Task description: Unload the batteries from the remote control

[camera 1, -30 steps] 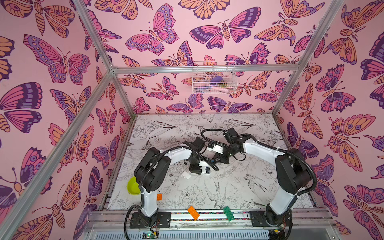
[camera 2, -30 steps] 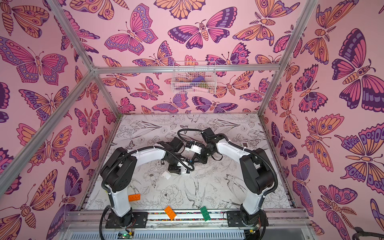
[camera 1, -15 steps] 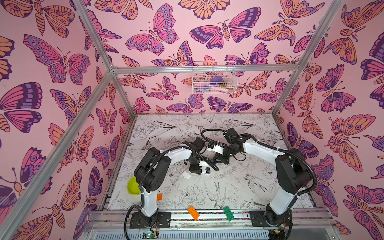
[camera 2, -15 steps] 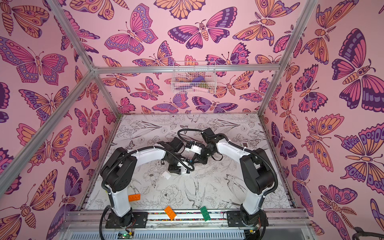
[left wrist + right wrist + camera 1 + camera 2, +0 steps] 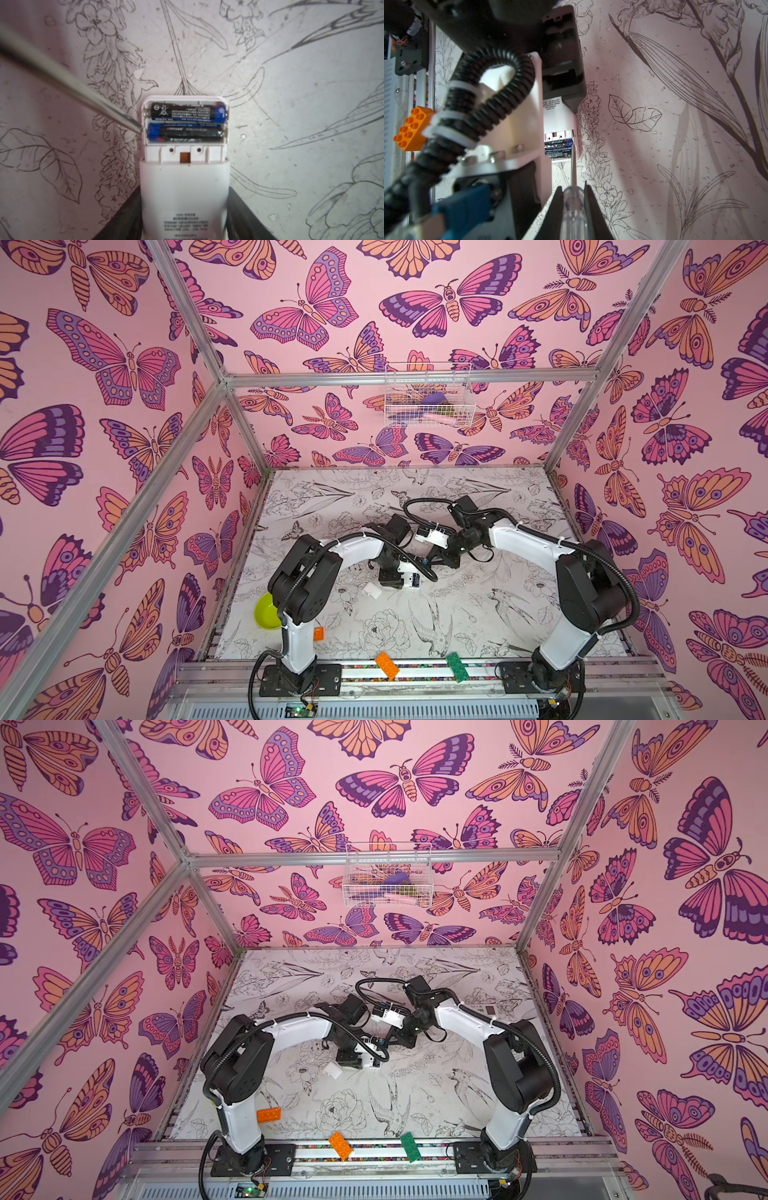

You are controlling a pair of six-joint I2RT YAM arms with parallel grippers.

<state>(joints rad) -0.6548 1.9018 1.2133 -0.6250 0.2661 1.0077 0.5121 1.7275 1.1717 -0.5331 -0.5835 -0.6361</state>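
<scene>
Batteries [image 5: 186,124] in remote [image 5: 184,187], just beyond left claw [image 5: 184,209]; tool [image 5: 83,87] tip seemingly touching.

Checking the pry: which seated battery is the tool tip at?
The inner battery, nearer the remote's label: tool tip at its blue end. The outer battery hugs the end wall.

Left wrist: close above the remote [image 5: 184,187], looking along it.
Right wrist: close, facing the remote's open end.
Top views: far above the remote, sharing the bench [image 5: 478,614].
</scene>
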